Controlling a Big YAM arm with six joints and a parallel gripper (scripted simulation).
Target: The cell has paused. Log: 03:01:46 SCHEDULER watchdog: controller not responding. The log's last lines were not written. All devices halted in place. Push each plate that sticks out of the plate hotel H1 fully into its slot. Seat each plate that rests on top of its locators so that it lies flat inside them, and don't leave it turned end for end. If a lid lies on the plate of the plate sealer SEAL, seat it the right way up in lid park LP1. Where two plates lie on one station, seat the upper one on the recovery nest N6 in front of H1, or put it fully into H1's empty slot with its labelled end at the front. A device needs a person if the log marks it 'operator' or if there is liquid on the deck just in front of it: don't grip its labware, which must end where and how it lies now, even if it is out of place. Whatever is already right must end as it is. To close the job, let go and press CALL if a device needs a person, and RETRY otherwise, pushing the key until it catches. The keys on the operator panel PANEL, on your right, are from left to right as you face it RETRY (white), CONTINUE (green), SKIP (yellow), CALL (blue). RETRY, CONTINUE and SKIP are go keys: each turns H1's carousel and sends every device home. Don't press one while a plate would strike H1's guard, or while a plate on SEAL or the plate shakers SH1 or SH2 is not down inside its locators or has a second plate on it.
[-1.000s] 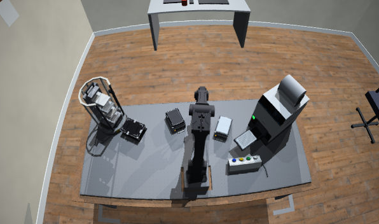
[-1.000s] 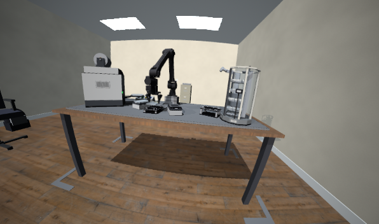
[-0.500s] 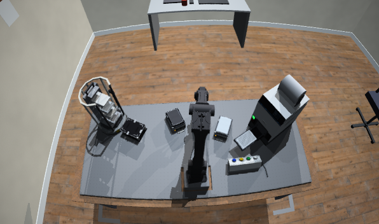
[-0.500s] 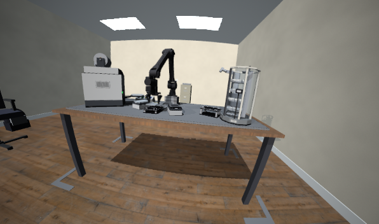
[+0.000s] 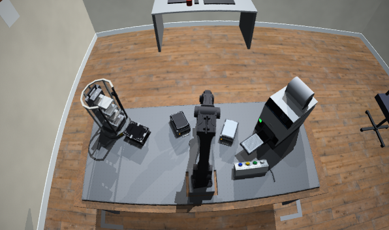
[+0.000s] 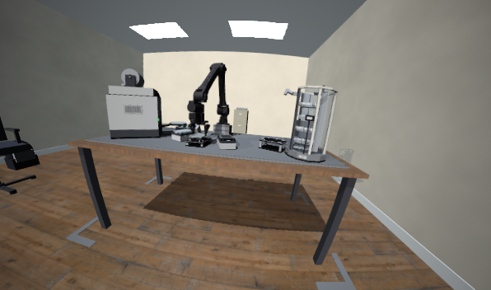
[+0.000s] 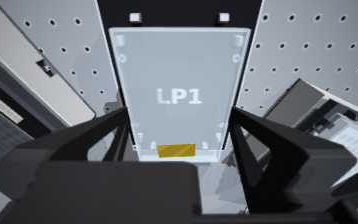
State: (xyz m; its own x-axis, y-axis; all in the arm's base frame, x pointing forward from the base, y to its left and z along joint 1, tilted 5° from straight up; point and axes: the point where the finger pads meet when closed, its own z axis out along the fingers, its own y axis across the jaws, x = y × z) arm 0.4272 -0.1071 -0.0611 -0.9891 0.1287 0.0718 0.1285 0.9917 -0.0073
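My gripper (image 7: pixel 179 112) (image 6: pixel 199 130) is shut on a clear lid (image 7: pixel 180 60), its fingers on the lid's two long sides. The lid is above lid park LP1 (image 7: pixel 180 10) (image 6: pixel 198 143), roughly in line with it; the LP1 lettering and corner locators show through. A gold label is at the lid's near end. The height gap is hard to tell. A pale plate (image 5: pixel 252 142) lies at the front of the sealer SEAL (image 5: pixel 286 114). One shaker bears a dark plate (image 5: pixel 180 120), the other a white-topped plate (image 5: pixel 229 129); their seating is unclear. Hotel H1 (image 6: pixel 303 155) holds several plates.
The recovery nest N6 (image 5: pixel 136 132) (image 6: pixel 272 144) stands in front of H1, with no plate seen on it. The panel PANEL (image 5: pixel 250 172) has its blue, yellow, green and white keys at the front right. The shakers stand to both sides of the gripper in the wrist view.
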